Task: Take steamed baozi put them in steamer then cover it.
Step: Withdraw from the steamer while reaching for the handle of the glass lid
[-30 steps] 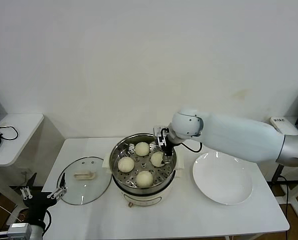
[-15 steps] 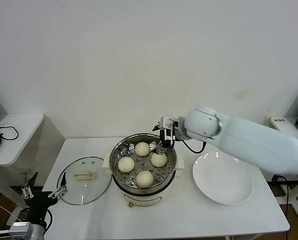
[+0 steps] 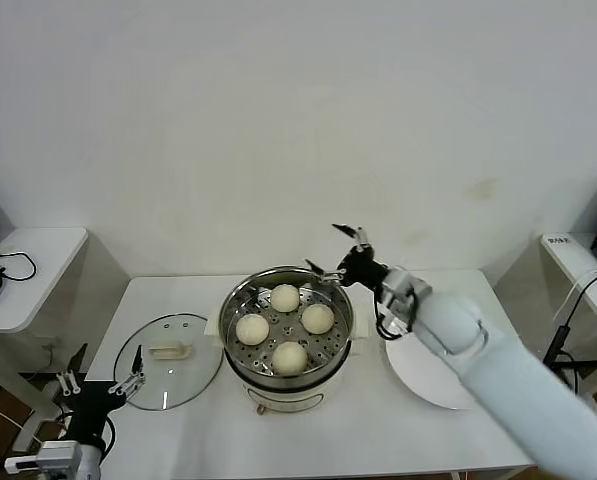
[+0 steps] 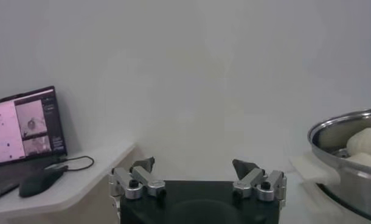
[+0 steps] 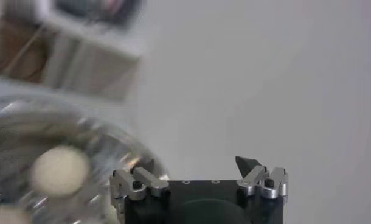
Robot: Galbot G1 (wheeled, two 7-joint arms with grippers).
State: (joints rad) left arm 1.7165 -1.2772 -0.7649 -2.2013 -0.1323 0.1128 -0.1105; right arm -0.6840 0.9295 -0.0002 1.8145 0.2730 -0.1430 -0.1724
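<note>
Several cream-white steamed baozi (image 3: 285, 297) lie in the shiny steamer (image 3: 234, 300), which stands on its cream pot base at the table's middle. My right gripper (image 3: 340, 252) hangs open and empty just above the steamer's far right rim, clear of the buns. In the right wrist view its fingers (image 5: 197, 164) stand wide apart, with a baozi (image 5: 59, 170) below in the steamer (image 5: 27, 115). The cover (image 3: 168, 347), a glass lid with a cream handle, lies flat on the table left of the steamer. My left gripper (image 3: 98, 380) waits open, raised off the table's front left corner.
A white plate (image 3: 410, 368) lies right of the steamer, partly under my right arm. A side desk (image 3: 33, 260) stands to the left, with a laptop (image 4: 27, 122) and mouse (image 4: 42, 181). The left wrist view catches the steamer's rim (image 4: 346, 125) and a baozi (image 4: 368, 141).
My right gripper has left the baozi in the steamer, risen out of the basket and swung back over the far right rim. The left gripper has shifted slightly.
</note>
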